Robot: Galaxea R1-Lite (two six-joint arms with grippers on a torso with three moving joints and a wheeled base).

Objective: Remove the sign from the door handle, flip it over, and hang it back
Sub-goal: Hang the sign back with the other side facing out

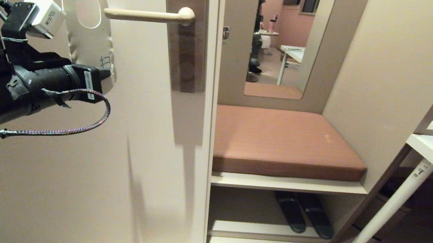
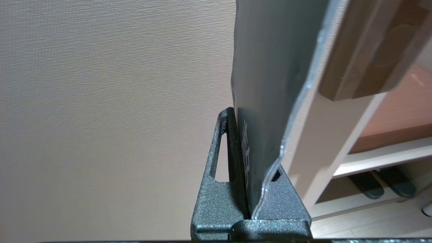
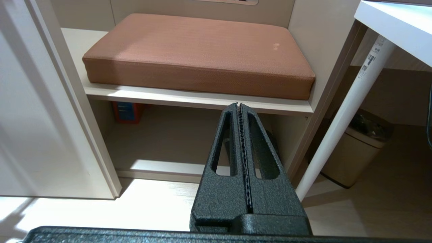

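Head: left gripper (image 1: 101, 76) clamped the sign (image 1: 88, 36) low, long axis upright, hole just off the door handle (image 1: 147, 14) tip | Left wrist: fingers (image 2: 233, 148) pinched its lower edge, seemingly firm | Right wrist: right gripper (image 3: 240, 105) fingers together, parked.

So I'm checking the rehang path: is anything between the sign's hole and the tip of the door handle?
Nothing: in the head view the sign sits just off the door handle tip, with only bare door behind.
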